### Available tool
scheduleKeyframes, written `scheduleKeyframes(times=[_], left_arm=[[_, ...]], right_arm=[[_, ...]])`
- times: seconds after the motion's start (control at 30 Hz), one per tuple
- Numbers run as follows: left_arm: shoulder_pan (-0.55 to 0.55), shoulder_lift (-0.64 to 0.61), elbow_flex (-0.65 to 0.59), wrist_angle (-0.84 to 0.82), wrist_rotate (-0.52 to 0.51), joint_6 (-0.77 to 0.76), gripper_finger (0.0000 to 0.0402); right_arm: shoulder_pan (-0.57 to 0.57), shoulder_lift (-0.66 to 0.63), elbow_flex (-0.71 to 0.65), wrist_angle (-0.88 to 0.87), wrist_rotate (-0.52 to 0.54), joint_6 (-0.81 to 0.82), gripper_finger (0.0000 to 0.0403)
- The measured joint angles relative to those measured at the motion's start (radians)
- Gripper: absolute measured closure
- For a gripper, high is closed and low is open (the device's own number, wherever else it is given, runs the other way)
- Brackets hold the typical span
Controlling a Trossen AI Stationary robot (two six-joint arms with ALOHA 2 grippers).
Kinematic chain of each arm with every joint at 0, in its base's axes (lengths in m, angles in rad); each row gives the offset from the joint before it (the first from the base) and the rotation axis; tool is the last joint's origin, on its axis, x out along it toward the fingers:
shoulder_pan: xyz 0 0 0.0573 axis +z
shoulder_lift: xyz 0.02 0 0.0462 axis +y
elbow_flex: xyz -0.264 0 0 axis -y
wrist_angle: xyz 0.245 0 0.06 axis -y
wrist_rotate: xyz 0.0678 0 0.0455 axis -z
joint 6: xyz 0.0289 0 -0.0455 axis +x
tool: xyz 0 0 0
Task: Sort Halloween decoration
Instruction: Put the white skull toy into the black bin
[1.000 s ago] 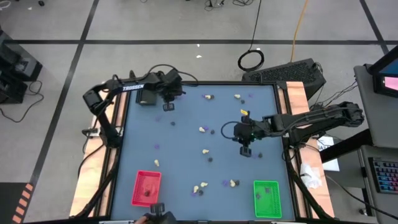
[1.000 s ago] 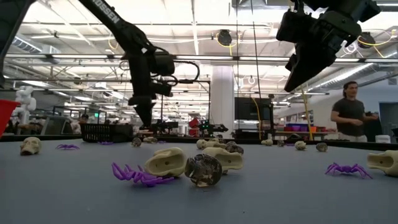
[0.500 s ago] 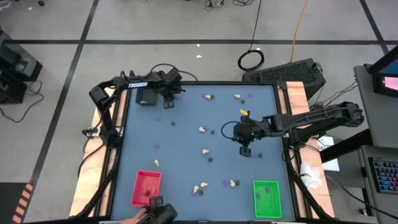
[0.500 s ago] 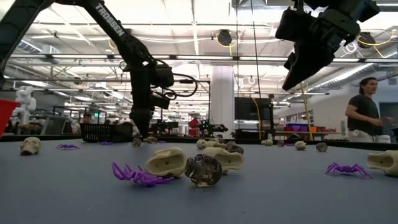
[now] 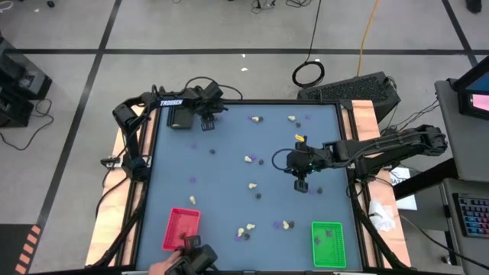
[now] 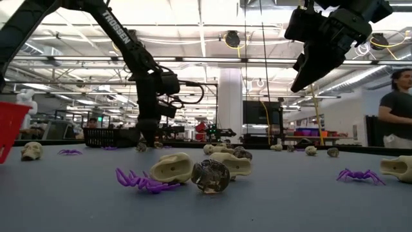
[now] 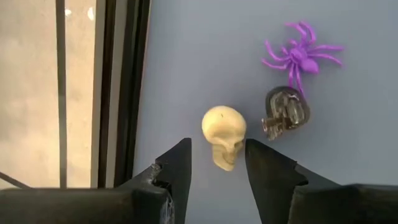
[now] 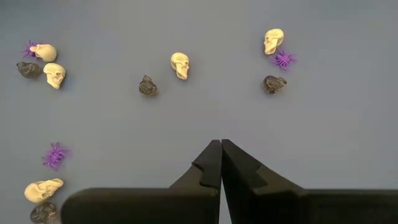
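Observation:
The Halloween decoration lies scattered over the blue-grey table (image 5: pixel 229 176) as tiny cream skulls, black skulls and purple spiders. My left gripper (image 5: pixel 206 126) is low over the far left part, pointing steeply down, open. A cream skull (image 7: pixel 224 135) lies on the table just ahead of the gap between its fingers (image 7: pixel 219 168), untouched. A black skull (image 7: pixel 285 113) and a purple spider (image 7: pixel 301 56) lie beside that skull. My right gripper (image 5: pixel 302 186) hangs shut well above the table's right half (image 6: pixel 299 80), over bare table (image 8: pixel 221 152).
A red tray (image 5: pixel 182 228) sits near left, a green tray (image 5: pixel 328 243) near right and a black tray (image 5: pixel 179 118) far left beside my left gripper. A person's hand with a dark object (image 5: pixel 192 260) reaches in at the near edge. The table's left rim (image 7: pixel 127 93) lies close.
My left gripper has sunk toward the table at its far left. The person's hand with the dark object has reached further in over the near edge, at the red tray. That tray now shows larger and tilted in the low view.

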Motion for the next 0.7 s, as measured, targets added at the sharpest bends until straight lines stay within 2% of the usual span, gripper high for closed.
scheduleKeyframes(times=[0.37, 0.7], left_arm=[[0.021, 0.0, 0.0, 0.005, 0.034, 0.005, 0.03], [0.02, -0.001, 0.0, 0.005, 0.022, 0.039, 0.0392]], right_arm=[[0.0, 0.0, 0.0, 0.0, 0.001, 0.0, 0.0403], [0.0, 0.0, 0.0, 0.0, 0.001, 0.0, 0.0403]])
